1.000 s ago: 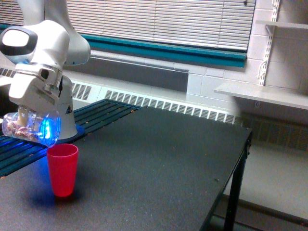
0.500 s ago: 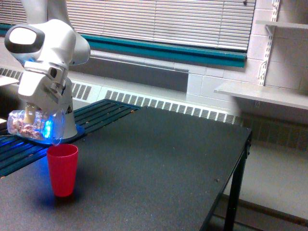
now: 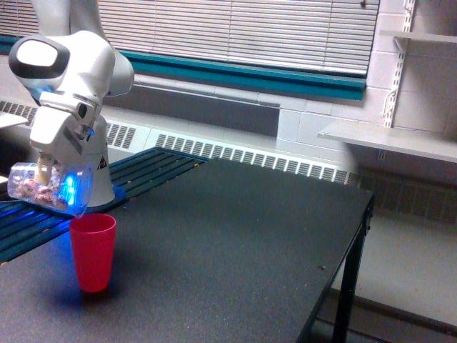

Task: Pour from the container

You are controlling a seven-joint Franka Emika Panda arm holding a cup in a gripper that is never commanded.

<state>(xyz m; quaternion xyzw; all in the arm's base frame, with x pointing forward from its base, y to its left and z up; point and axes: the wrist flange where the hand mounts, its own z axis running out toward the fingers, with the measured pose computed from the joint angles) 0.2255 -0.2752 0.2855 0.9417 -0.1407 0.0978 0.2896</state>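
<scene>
Currently, one exterior view, entries below.

Arm: a white robot arm (image 3: 68, 64) comes down from the top of the view at the exterior view's left, with its wrist bent toward the table.

Gripper: the gripper (image 3: 50, 171) is clamped on the clear cup; one pale finger shows through the clear wall, pressed against it.

Clear cup: the clear cup (image 3: 46, 187) hangs in the air above the tabletop's near corner at the exterior view's left. It is tipped well over, close to lying on its side, with its mouth toward the exterior view's right and slightly down, its base toward the left.

Contents: small pinkish-brown bits (image 3: 34, 189) lie along the lower wall of the clear cup, toward its base. Whether any are at the lip, I cannot tell.

Light: a blue glow (image 3: 69, 187) shows at the mouth end of the clear cup, and blue light falls on the tabletop around the red cup.

Red cup: an opaque red cup (image 3: 93, 251) stands upright on the tabletop, near that same corner. The lip of the clear cup is just above its rim, apart from it.

Table: a dark table (image 3: 235, 243) with a speckled top; its edge at the exterior view's right stands over a black leg.

Behind: window blinds (image 3: 235, 28), a teal sill strip and a white wall shelf (image 3: 389, 139).
</scene>
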